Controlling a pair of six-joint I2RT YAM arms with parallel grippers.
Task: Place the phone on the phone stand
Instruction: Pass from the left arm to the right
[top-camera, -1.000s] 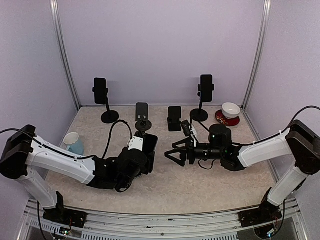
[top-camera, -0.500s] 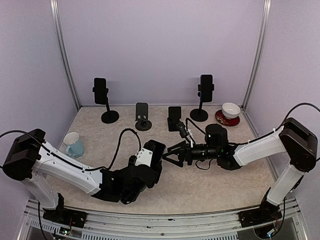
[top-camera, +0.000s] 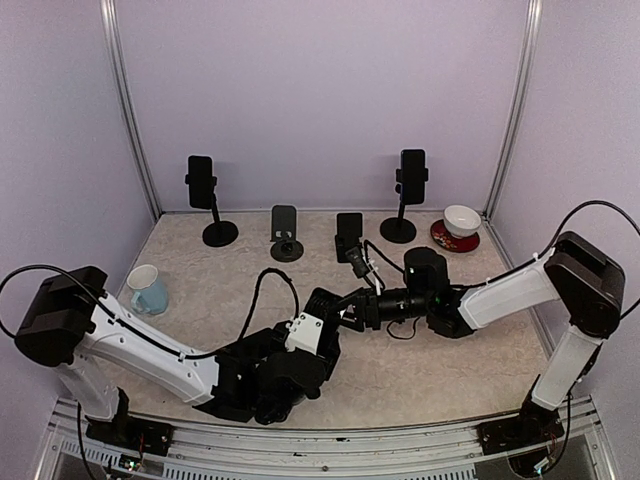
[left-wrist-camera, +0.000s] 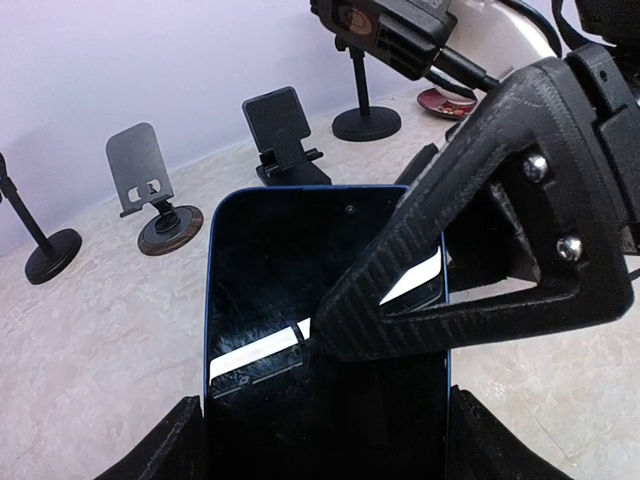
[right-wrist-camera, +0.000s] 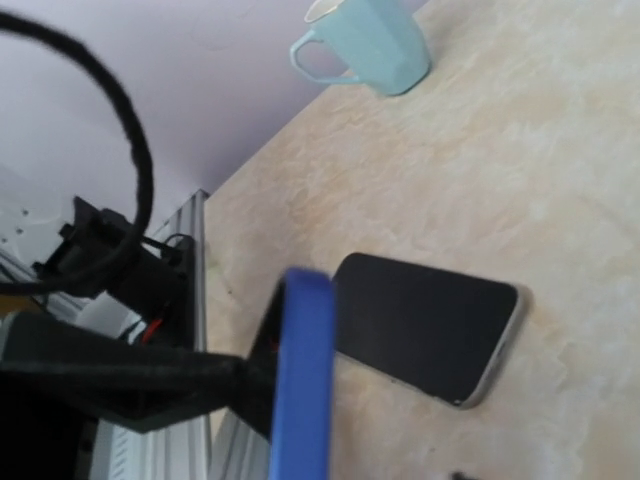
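Hand-over stage; placement on a stand has not yet begun. The phone is off the worktop, held near the middle front by its long edges in the left claw, whose fingers are closed against both sides. The right claw meets it with jaws standing apart and the phone between them. One finger lies across the screen and the other appears clear of the back, so you should read this claw as not yet gripping. What seems left for you: close the right claw, release the left, carry the phone to the back row and seat it. There the left low stand and the right low stand look vacant. The left pole stand and the right pole stand carry dark phones. The overhead view fixes the arms and the row of stands but blurs the contact between claws. The left wrist view shows the finger on the glass and the phone's blue rim. Only the right wrist view shows the phone edge-on and a second phone lying flat on the worktop beneath, with the mug beyond it.
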